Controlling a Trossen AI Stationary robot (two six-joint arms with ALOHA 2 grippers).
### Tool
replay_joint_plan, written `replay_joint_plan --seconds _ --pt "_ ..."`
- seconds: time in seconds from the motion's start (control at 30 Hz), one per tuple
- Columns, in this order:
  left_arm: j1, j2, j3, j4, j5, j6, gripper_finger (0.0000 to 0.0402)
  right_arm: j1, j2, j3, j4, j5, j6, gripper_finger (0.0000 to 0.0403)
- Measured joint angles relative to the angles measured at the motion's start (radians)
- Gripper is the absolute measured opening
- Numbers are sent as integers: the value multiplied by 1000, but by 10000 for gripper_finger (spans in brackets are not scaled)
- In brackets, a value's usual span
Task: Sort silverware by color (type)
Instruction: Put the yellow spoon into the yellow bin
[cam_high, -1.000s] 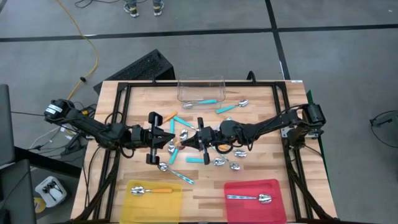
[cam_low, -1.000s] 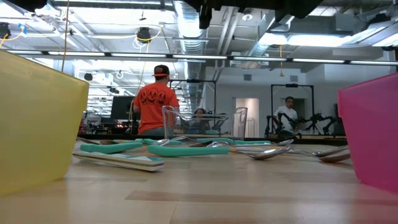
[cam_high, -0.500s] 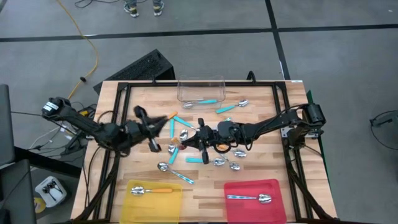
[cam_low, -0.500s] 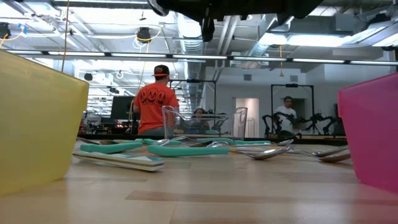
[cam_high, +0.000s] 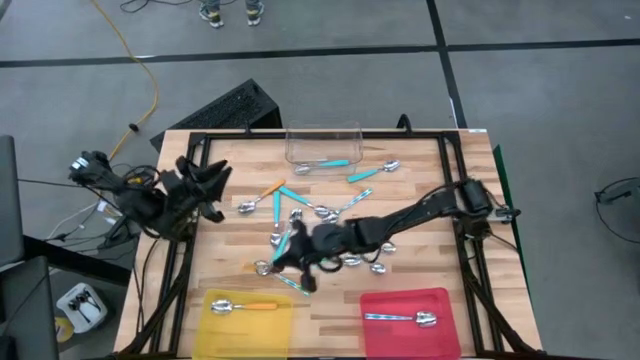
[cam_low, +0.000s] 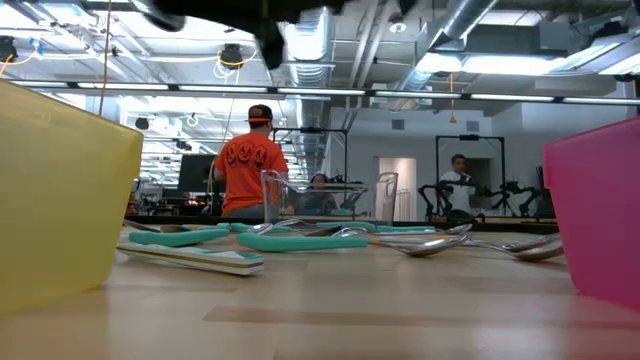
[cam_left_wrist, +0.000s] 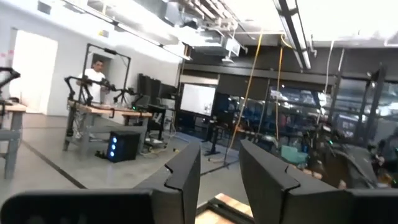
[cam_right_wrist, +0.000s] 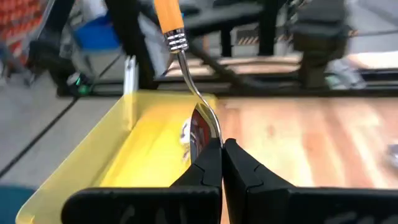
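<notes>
My right gripper (cam_high: 284, 252) reaches across the table's middle and is shut on an orange-handled spoon (cam_right_wrist: 186, 68), with the yellow tray (cam_right_wrist: 134, 146) just beyond it. Pulled back at the table's left edge, my left gripper (cam_high: 207, 176) (cam_left_wrist: 219, 180) is open, holds nothing and points out into the room. Teal, silver and orange-handled spoons (cam_high: 330, 215) lie flat and scattered on the wood. One orange spoon (cam_high: 245, 306) lies in the yellow tray (cam_high: 215, 325), and a teal-handled one (cam_high: 400, 318) lies in the red tray (cam_high: 440, 335). My right gripper pinches the spoon's metal bowl (cam_right_wrist: 210, 132) between its two fingertips. The fingers come from the table's right, slanting a little downward. The neck and orange handle (cam_right_wrist: 168, 15) stick out beyond the fingertips and rise away from them, clear of the table.
A clear tub (cam_high: 323, 143) with a teal spoon in it stands at the far edge. A black frame (cam_high: 200, 150) runs along the table's sides. In the low view the yellow tray wall (cam_low: 60, 200) and the red one (cam_low: 600, 210) flank the near edge. People stand in the room behind.
My left gripper has drawn away from the table's middle to its left edge, rising and tipping upward. My right gripper has gone toward the table's near left, toward the yellow tray, carrying the orange-handled spoon.
</notes>
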Motion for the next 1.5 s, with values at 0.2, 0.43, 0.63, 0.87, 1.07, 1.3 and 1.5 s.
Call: replay_joint_plan --seconds 0.2,0.43,0.63,0.87,1.07,1.3,1.5 --pt "0 -87 0 -1 -75 10 98 21 145 282 -208 -109 0 18" --pt "0 -131 0 -5 -154 12 98 46 347 562 -396 -241 17 18" --pt "0 -129 0 -53 -179 11 98 33 456 713 -501 -386 51 18" --pt "0 -128 0 -160 -179 -56 98 0 481 733 -535 -458 102 18" --pt "3 -131 0 -157 -178 -58 98 2 481 732 -592 -330 23 18" --pt "19 -131 0 -154 -180 -76 98 12 529 731 -590 -339 0 18" --pt "27 -131 0 -153 -184 -96 98 9 531 732 -602 -359 -26 18"
